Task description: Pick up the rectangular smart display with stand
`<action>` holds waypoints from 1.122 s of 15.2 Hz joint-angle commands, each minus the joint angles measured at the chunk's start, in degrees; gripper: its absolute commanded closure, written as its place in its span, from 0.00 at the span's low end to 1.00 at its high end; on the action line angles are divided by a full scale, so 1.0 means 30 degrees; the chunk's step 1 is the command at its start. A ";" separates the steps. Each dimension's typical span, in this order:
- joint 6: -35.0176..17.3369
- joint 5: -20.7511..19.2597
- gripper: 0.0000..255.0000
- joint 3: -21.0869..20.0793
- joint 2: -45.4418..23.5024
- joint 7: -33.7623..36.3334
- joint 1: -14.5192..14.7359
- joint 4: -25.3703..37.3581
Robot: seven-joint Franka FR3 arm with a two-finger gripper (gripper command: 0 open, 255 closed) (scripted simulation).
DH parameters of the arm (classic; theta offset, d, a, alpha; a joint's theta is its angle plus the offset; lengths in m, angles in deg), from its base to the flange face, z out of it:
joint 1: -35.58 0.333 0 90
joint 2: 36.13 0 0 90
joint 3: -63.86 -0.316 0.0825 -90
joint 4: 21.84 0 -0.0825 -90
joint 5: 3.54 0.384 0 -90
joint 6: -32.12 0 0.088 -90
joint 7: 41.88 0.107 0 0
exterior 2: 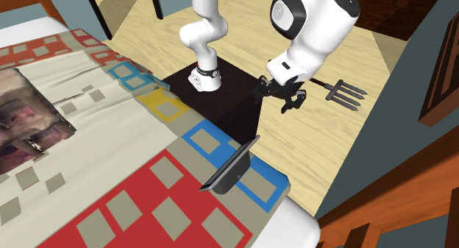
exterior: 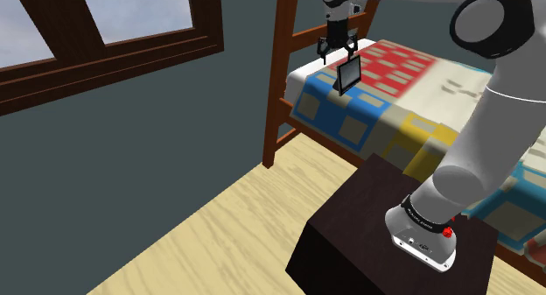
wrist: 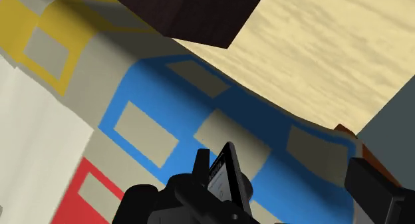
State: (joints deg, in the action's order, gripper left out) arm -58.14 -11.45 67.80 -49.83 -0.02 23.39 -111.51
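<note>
The smart display (exterior 2: 232, 169) is a dark rectangular slab with a stand. It leans tilted on the blue squares of the patchwork quilt (exterior 2: 110, 129), near the bed's edge. In the shoulder view the display (exterior: 348, 74) sits just under my gripper (exterior: 337, 48). From the second exterior view my gripper (exterior 2: 281, 97) hangs well above the display, apart from it, its fingers spread. In the wrist view the display (wrist: 223, 171) stands edge-on between the two black fingers (wrist: 374, 189), which do not touch it. My gripper (wrist: 253, 181) is open and holds nothing.
The arm's dark box stand (exterior: 376, 223) sits on the wooden floor (exterior: 227, 223) beside the bed. A brown wooden bed frame (exterior: 278, 83) rises at the bed's corner. A dark fork-like tool (exterior 2: 343, 93) lies on the floor. A grey wall with a window (exterior: 105, 22) stands behind.
</note>
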 commanded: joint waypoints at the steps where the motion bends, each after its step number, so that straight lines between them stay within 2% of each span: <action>1: 0.0606 0.0019 0.00 0.0393 -0.1499 0.0952 -0.0290 0.1681; 9: 0.4070 0.0757 0.00 0.2042 -0.7919 0.4016 -0.2063 1.0025; 17: 0.2054 0.0764 0.00 0.1980 -0.7759 0.4330 -0.1994 0.7823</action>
State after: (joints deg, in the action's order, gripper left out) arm -51.17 -9.15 73.75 -73.25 12.86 17.39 -87.09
